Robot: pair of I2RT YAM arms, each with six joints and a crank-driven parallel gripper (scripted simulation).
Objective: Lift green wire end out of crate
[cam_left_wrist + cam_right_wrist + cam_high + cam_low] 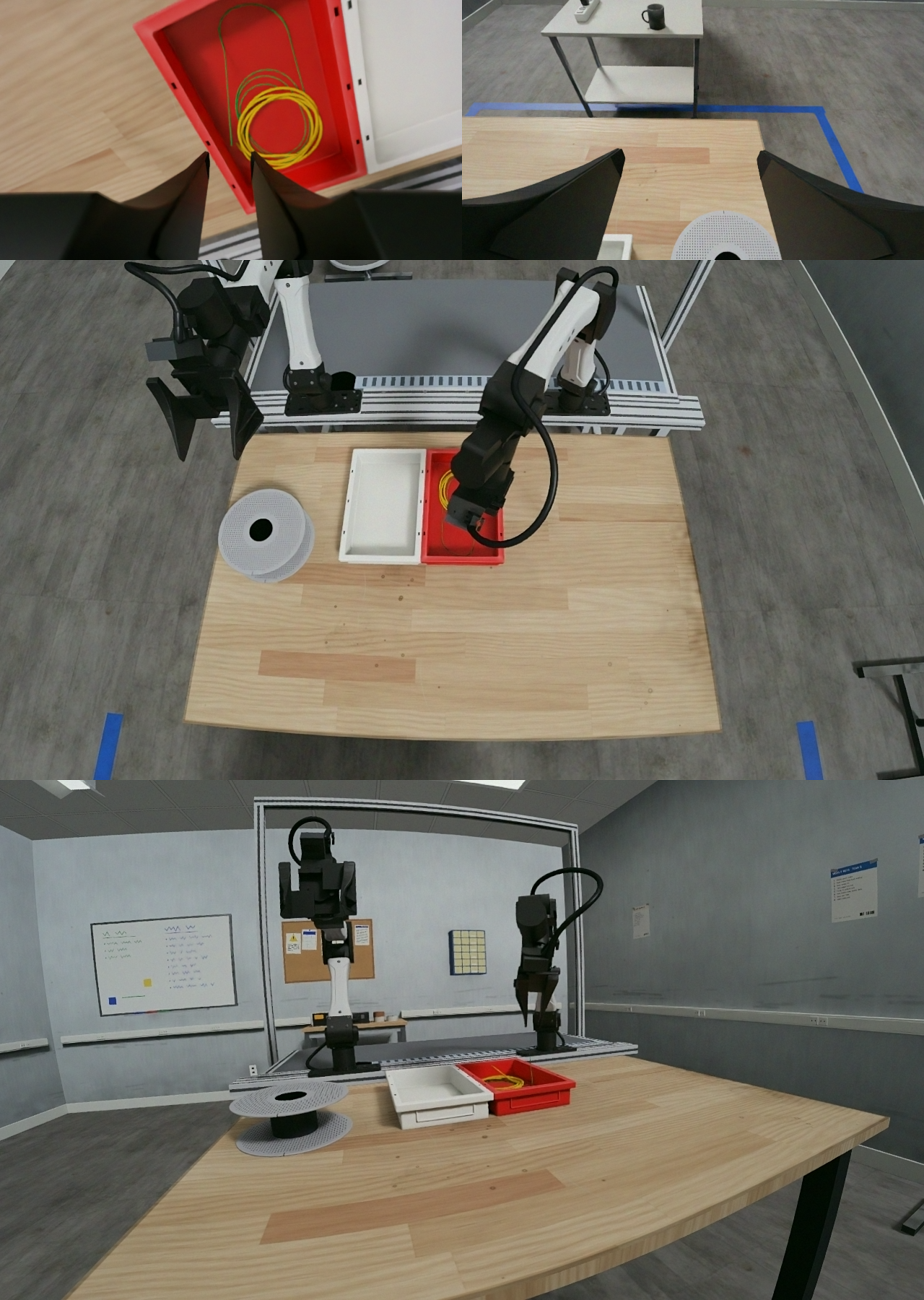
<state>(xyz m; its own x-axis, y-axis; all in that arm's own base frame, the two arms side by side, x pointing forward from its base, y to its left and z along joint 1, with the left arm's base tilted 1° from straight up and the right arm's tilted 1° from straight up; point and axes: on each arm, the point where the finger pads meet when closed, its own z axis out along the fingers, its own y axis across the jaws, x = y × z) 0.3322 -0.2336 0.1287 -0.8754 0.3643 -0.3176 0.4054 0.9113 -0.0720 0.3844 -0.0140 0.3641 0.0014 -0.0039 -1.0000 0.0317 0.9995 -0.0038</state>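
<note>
Below the left tool (530, 1022) (229, 155), slightly spread, the green wire lies in the crate (462, 560) (533, 1101) (191, 115).

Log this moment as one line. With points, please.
left gripper (533, 1025) (229, 157): partly open, above red crate (533, 1105) (191, 108) | green wire (227, 77): ungrasped | right gripper (209, 453) (316, 864) (691, 155): open, away

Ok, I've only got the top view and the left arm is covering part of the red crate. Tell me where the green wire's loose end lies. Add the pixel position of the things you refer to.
Observer: In the left wrist view, the green wire (458, 555) (226, 72) has its loose end (231, 144) on the floor of the red crate (462, 560) (530, 1101) (190, 112), between the yellow coil (443, 489) (518, 1081) (317, 126) and the long wall away from the white crate (346, 508) (442, 1114) (364, 108).
Operator: Now report the left gripper's fingertips; they're hidden from me.
Observer: The left gripper (466, 513) (533, 1016) (229, 155) has its tips apart, with nothing held between them.
</note>
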